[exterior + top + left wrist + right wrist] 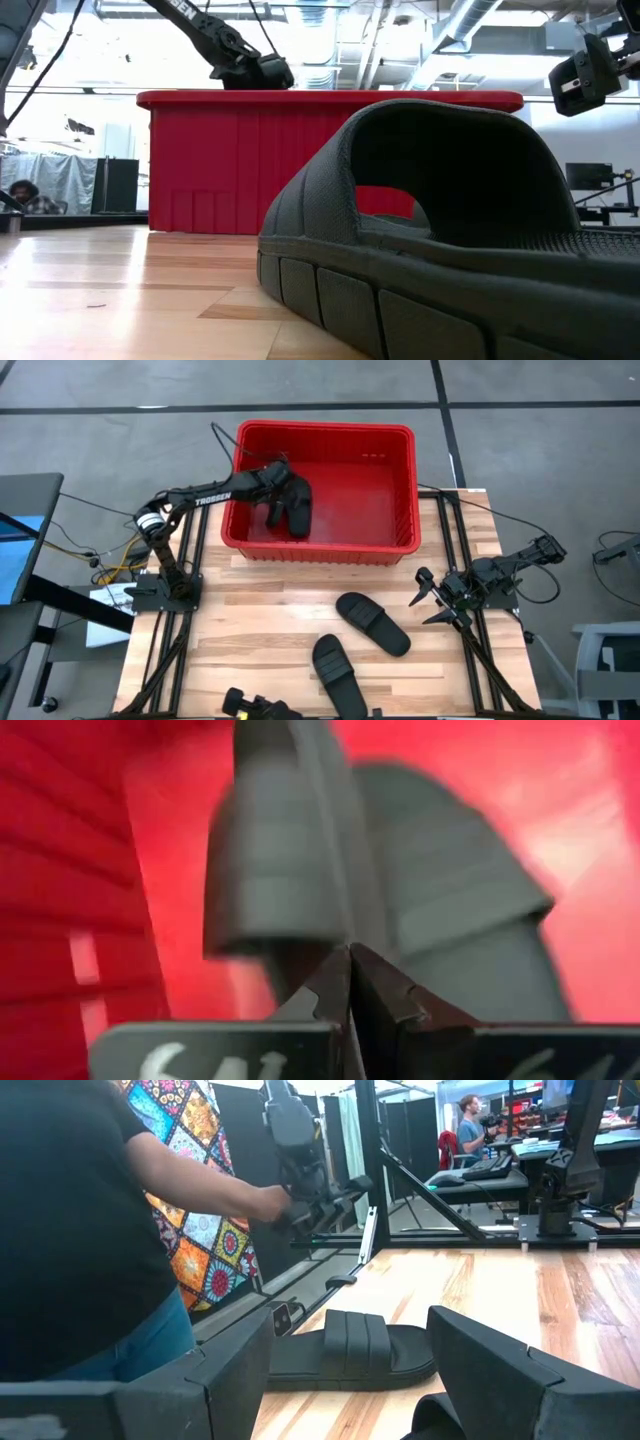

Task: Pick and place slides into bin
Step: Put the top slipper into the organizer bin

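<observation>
Left jaws (pixel 350 982) pinched shut on nothing inside the bin (pixel 395 540), two slides lying just ahead; right jaws (pixel 428 598) gape empty.

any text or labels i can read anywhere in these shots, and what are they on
"TROSSEN" in white letters, along the left arm reaching over the red bin, high view.
White letters on the same arm at the top of the low view: cut off at the edge, not readable in full.
White marks on the left gripper body in the left wrist view: too blurred to read.
No readable text on the bin or the slides.
</observation>
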